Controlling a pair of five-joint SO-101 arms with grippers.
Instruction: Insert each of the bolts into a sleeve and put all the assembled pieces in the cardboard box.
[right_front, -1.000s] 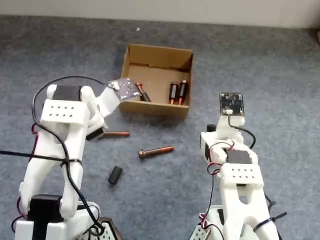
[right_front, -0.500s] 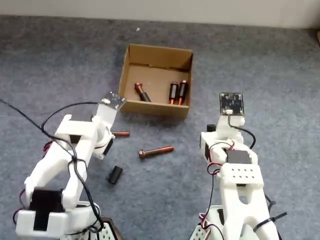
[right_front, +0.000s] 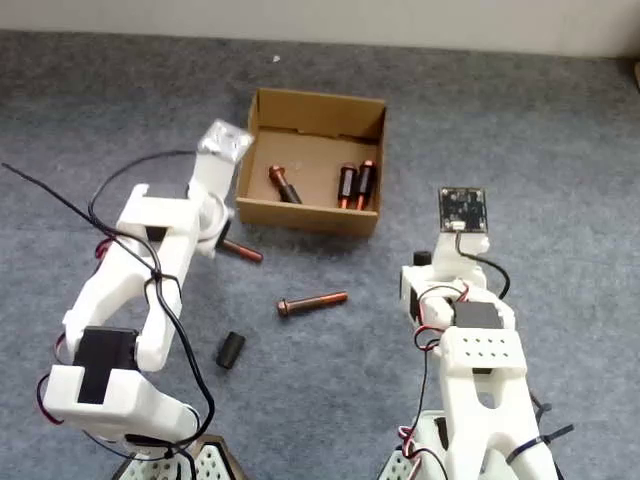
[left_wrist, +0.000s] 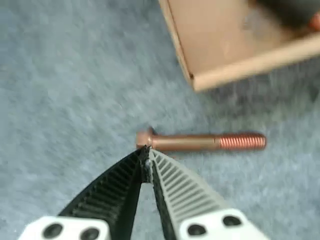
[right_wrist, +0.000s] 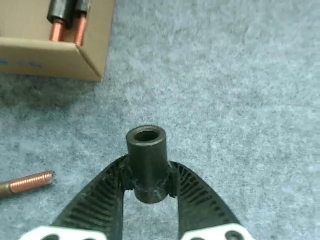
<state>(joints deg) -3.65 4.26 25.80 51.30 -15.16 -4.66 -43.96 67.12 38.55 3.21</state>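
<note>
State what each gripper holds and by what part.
Right gripper: black sleeve, clamped by its sides, open end free. Left gripper: shut tips at the head of a bolt; hold unclear.

The counter (right_front: 560, 150) is covered in grey carpet-type cloth, rough and matt. The box (right_front: 310, 216) is brown cardboard, matt, with raw cut edges. The bolt (left_wrist: 200, 142) is copper-coloured metal with a smooth, softly shining shank and a threaded end. The sleeve (right_wrist: 146, 160) is black and smooth with a dull sheen; metal or plastic cannot be told. The left tool (left_wrist: 145, 155) and right tool (right_wrist: 147, 172) have ribbed, matt plastic fingers.
</note>
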